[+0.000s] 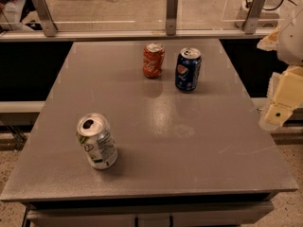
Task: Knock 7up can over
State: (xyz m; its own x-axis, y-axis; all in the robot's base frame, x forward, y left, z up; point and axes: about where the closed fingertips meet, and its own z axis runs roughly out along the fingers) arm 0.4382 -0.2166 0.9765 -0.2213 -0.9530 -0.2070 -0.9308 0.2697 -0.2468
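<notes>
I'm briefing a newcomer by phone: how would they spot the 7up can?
On the grey rectangular table, look at the near left corner, opposite the gripper at the right edge. The silver-white 7up can with green markings sits alone; the red-orange can and dark blue Pepsi can stand together farther back.

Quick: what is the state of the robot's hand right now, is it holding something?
Hand: at the right edge of the table, far from the 7up can; open and empty.
</notes>
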